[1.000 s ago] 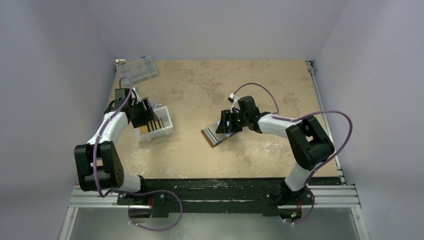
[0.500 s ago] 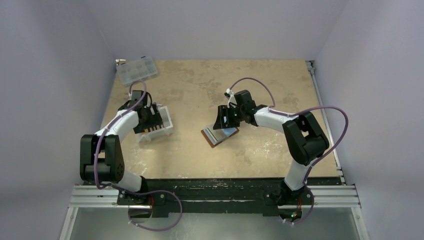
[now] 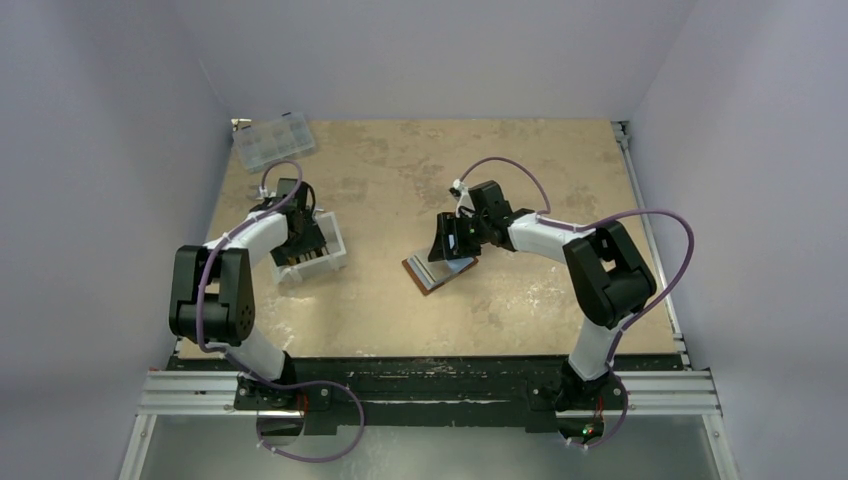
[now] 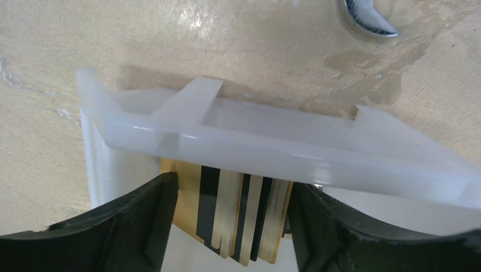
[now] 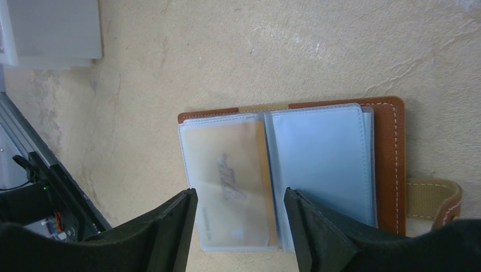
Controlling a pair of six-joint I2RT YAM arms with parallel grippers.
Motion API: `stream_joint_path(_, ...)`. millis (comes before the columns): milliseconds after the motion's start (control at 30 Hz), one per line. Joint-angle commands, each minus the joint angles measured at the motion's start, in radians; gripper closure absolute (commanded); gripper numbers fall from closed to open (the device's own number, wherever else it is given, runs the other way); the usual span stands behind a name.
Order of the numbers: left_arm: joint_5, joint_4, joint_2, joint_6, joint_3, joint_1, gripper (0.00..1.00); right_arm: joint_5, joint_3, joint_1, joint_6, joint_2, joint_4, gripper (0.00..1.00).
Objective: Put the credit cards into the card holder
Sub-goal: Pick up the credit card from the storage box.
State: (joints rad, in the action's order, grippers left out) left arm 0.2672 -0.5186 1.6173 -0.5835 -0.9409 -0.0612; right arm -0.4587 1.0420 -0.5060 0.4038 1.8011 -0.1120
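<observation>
Both tilted down | left gripper [image 4: 232, 190] astride cards [image 4: 241, 221] | right gripper [image 5: 239, 195] above holder [image 5: 391, 153]

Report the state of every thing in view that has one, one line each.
card holder, lying open, sleeves up
orange card, inside one clear sleeve
credit cards, standing on edge in the white tray
white tray, upright, holding the cards
left gripper, open, astride the credit cards
right gripper, open, empty, over the card holder
wrench, lying flat beyond the tray
clear box, lid state unclear
</observation>
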Motion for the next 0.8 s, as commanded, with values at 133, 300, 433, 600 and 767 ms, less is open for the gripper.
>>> stream_joint_path(133, -0.091, 0.067, 0.055, 0.009, 0.049, -0.007, 0.50, -0.001, -0.008, 0.016, -0.029, -0.054, 0.005, 0.33)
stream_joint_path(300, -0.094, 0.057, -0.014, 0.020, 0.042, -0.007, 0.59, -0.011, -0.002, 0.017, -0.030, -0.043, 0.006, 0.33)
stream_joint_path(433, -0.107, 0.041, -0.048, 0.027, 0.031, -0.006, 0.69, -0.014, 0.000, 0.017, -0.028, -0.042, 0.005, 0.33)
stream_joint_path(600, -0.113, 0.007, -0.085, 0.036, 0.014, -0.006, 0.74, -0.014, -0.007, 0.017, -0.025, -0.043, 0.009, 0.33)
stream_joint_path(767, -0.138, -0.013, -0.124, 0.059, -0.005, -0.005, 0.67, -0.015, -0.002, 0.017, -0.027, -0.046, 0.006, 0.33)
